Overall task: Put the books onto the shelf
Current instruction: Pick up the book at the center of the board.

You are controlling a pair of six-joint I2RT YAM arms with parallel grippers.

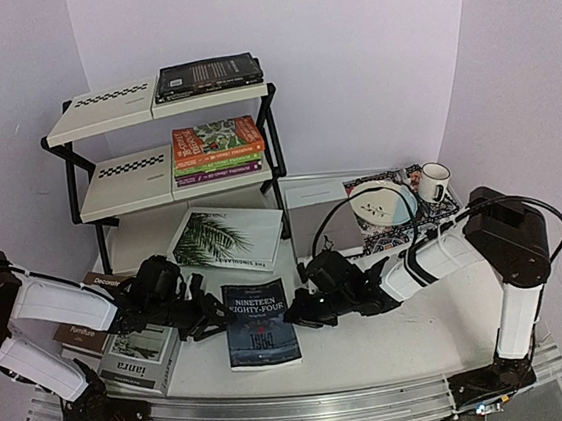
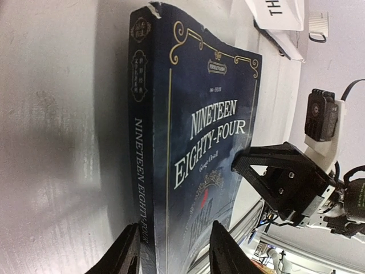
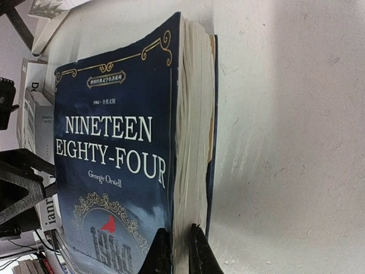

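Pincers flank the Nineteen Eighty-Four book point(image 1: 261, 323) on the surface point(image 1: 395, 334): left pincer point(image 2: 174, 251) straddles its spine, slightly spread, right pincer point(image 3: 179, 251) slightly open at its page edge.

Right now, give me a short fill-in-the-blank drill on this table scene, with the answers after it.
1. The dark blue book lying between the two claws is titled Nineteen ____.
2. The right claw pinches that book at its ____ edge, opposite the spine.
3. On the shelf, the colourful paperback stack sits on the ____ tier.
4. The white mug stands at the table's far ____ side.

Answers: Eighty-Four; page; lower; right
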